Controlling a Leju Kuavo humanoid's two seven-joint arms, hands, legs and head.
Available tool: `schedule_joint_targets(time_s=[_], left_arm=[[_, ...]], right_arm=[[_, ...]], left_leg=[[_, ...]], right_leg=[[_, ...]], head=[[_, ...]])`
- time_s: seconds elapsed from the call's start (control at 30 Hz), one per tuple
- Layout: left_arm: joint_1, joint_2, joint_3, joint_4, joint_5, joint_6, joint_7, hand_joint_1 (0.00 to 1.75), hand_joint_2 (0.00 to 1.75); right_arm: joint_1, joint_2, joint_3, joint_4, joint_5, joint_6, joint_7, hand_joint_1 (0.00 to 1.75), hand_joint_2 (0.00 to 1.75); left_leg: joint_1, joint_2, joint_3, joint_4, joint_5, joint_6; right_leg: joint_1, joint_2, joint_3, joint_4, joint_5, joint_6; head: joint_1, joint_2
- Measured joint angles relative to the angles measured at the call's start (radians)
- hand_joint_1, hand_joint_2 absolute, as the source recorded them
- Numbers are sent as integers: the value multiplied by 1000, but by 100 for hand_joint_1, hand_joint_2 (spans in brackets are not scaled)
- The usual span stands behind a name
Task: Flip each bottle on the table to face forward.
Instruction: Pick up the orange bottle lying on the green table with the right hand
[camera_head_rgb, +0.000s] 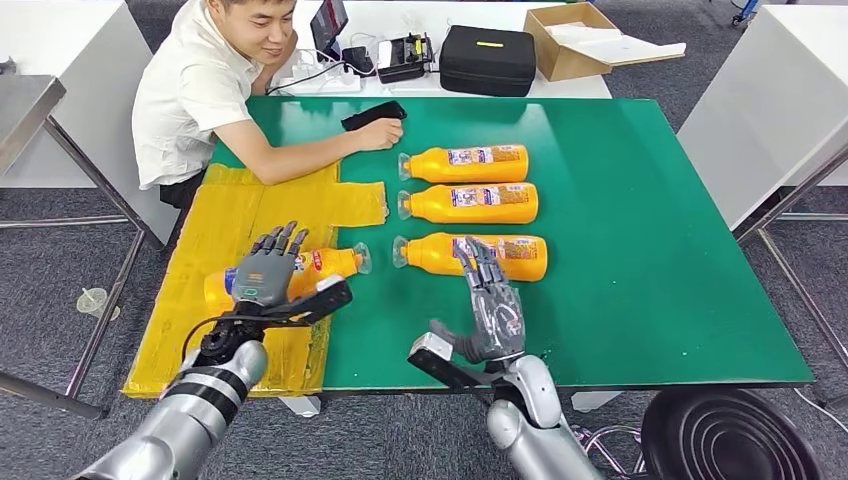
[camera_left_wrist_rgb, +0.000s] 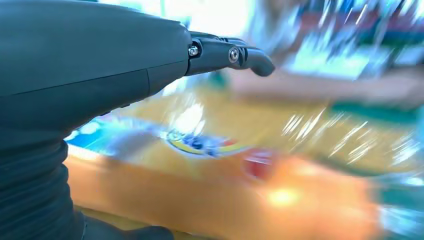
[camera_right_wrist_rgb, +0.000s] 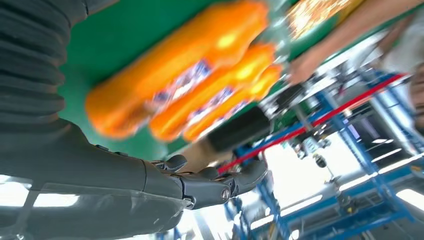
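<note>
The left hand (camera_head_rgb: 266, 268) moves above one orange bottle (camera_head_rgb: 325, 265), fingers spread. The right hand (camera_head_rgb: 493, 300) is wide, holding nothing; three bottles (camera_head_rgb: 470, 205) lie just past its fingertips.

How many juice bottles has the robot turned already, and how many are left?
Three orange bottles lie in a neat row on the green table with labels up, so they look done. The left hand moves over a fourth bottle on the yellow mat; that one is not in hand. The right hand hovers open beside the nearest row bottle. Nothing else seems left.
</note>
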Motion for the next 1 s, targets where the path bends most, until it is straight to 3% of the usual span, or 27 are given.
schedule_joint_targets(time_s=[0.1,0.23,0.67,0.83,1.0], left_arm=[[68,-21,-45,-104,-56,57,24,0,175],[120,-33,-79,-185,-66,67,29,0,175],[149,-37,-101,-248,-62,72,27,0,175],[161,-46,-101,-271,-14,56,-9,0,175],[179,-61,-108,-313,99,9,-84,0,175]], right_arm=[[-34,-27,-33,18,15,12,1,0,175],[-54,-45,-55,34,25,16,-1,0,175],[-64,-58,-69,60,43,28,9,0,175],[-99,-78,-76,90,61,133,56,0,175],[-219,-137,-83,212,16,297,62,0,175]], left_leg=[[-1,0,-1,0,0,0],[-1,0,-3,0,0,0],[2,0,-4,0,0,0],[1,0,-4,0,0,0],[1,0,-4,0,0,0]], right_leg=[[-1,0,-1,0,0,0],[1,0,-4,0,0,0],[2,0,-5,0,-1,0],[2,0,-5,0,0,0],[1,0,-4,0,0,0]], head=[[0,0],[0,0],[0,0],[0,0],[0,0]])
